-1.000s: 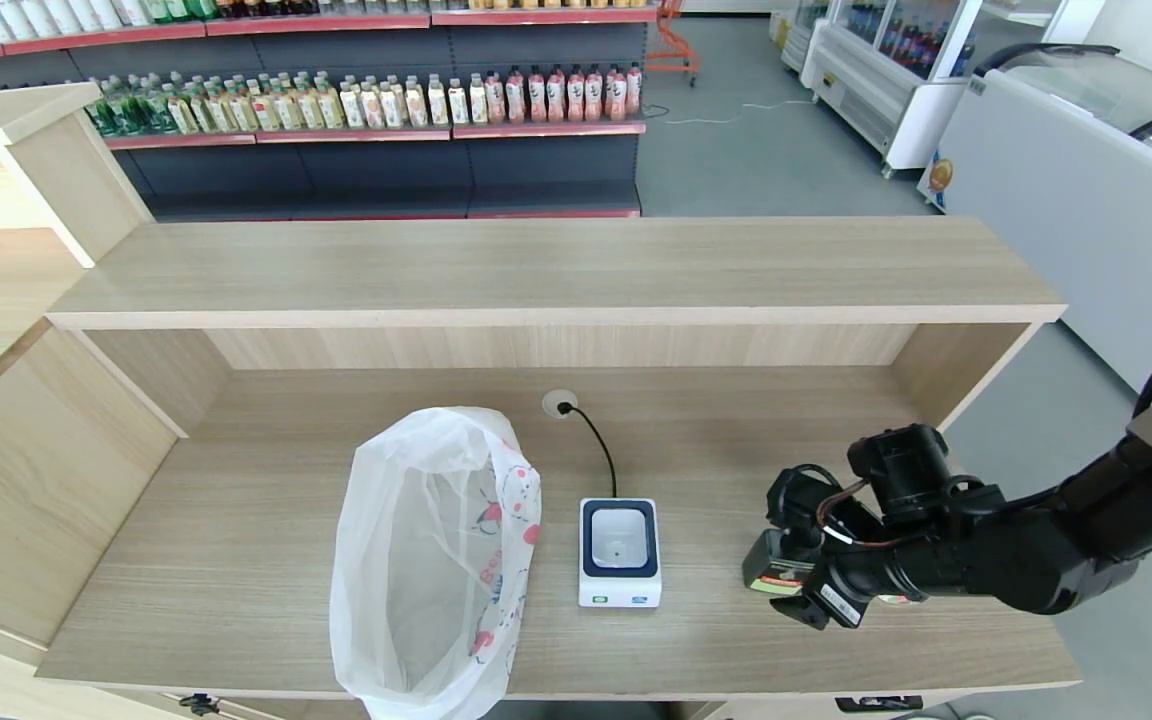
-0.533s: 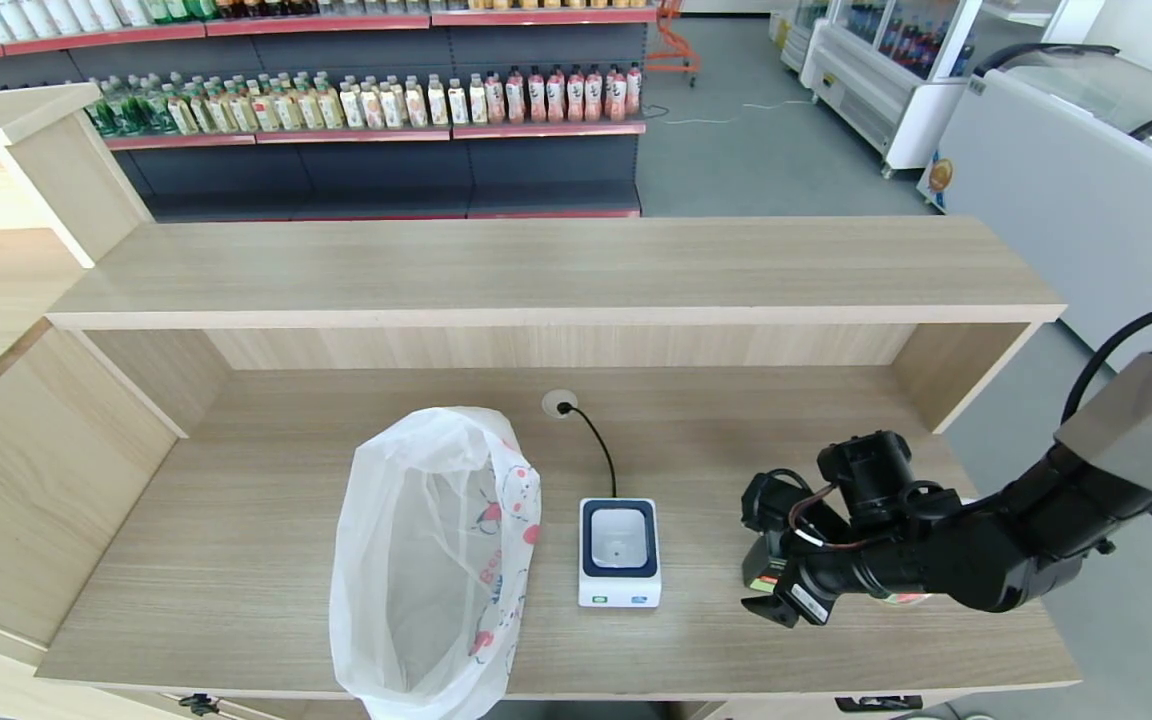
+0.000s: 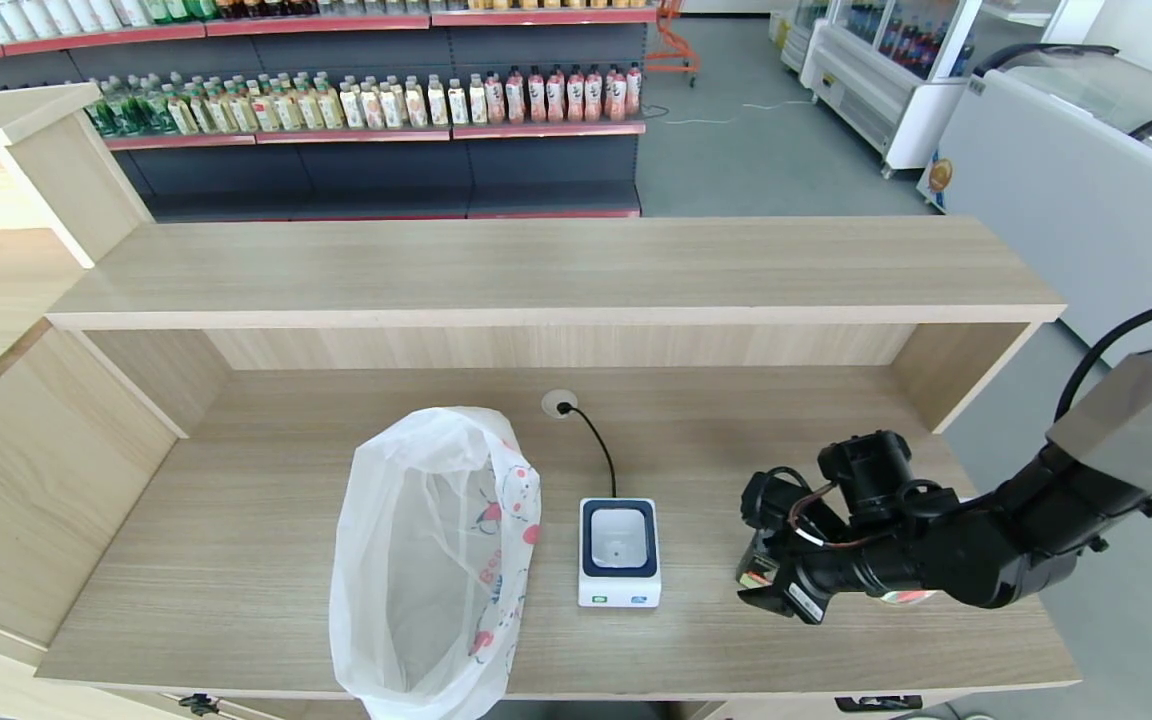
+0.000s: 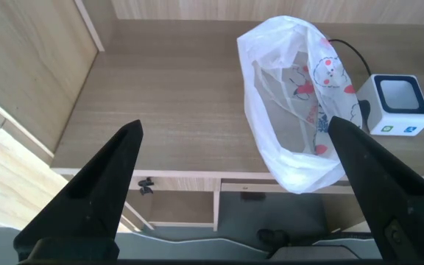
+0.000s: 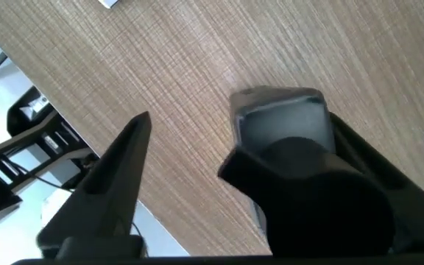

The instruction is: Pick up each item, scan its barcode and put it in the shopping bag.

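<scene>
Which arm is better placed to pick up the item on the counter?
Right. The right gripper sits open around the item; the left gripper hangs open far off, on the other side of the shopping bag.

We find the shopping bag (image 3: pixel 436 560) standing on the counter (image 3: pixel 236 540), just left of the scanner (image 3: pixel 619 552). Its cable (image 3: pixel 598 440) runs behind to the counter's back. Right of the scanner, a small item (image 5: pixel 278 121) lies between the right gripper (image 3: pixel 758 588) fingers.

Open over bare counter (image 3: pixel 226 520) at lower left of frame; blocked mid-frame by shopping bag (image 3: pixel 436 560) and scanner (image 3: pixel 619 552), narrow gap between; cable (image 3: pixel 598 440) trailing up-frame from scanner; raised ledge (image 3: pixel 556 270) across upper middle
</scene>
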